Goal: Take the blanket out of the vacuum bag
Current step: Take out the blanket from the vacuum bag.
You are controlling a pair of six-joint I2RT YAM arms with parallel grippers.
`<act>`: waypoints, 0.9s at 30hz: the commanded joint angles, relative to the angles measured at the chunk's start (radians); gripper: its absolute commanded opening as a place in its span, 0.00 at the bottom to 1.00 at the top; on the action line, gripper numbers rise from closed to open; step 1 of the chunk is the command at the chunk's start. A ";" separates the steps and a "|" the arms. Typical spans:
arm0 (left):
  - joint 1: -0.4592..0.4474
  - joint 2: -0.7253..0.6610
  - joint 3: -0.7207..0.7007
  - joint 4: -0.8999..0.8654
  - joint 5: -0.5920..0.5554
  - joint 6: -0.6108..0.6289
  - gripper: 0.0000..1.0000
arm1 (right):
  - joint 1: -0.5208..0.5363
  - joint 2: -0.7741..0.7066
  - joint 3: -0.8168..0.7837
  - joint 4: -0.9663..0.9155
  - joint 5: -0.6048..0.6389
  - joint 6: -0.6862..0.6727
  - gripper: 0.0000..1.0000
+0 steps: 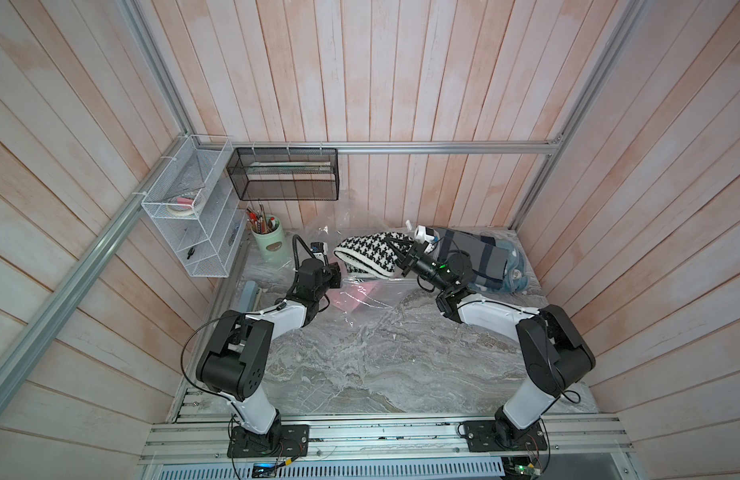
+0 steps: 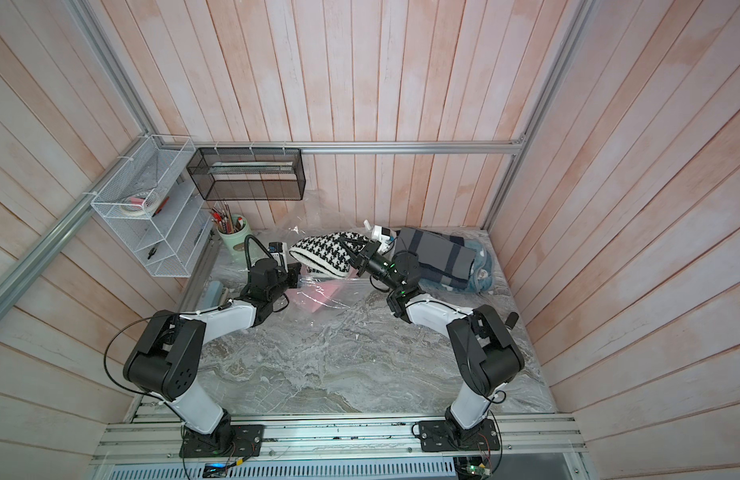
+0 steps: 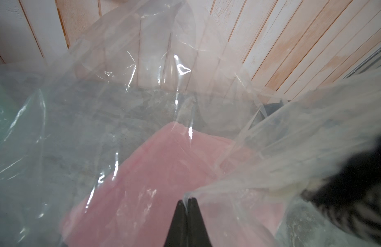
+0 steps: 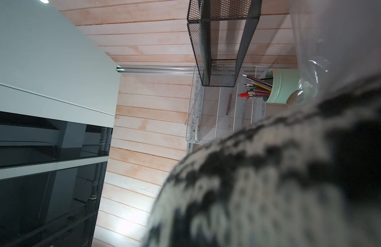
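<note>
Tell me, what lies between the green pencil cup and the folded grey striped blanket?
The black-and-white houndstooth blanket lies there, together with plastic of the clear vacuum bag; both top views show this.

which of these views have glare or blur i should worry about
Left wrist view: bright glints on the vacuum bag, whose film hazes the pink cloth behind it. Right wrist view: the houndstooth blanket is a soft blur up close, while the pencil cup is sharp. Both top views: evenly lit, wall planks fan outward.
</note>
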 commanded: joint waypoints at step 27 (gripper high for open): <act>0.005 -0.107 0.006 -0.041 0.097 -0.004 0.00 | 0.031 0.186 0.154 0.433 0.138 0.140 0.00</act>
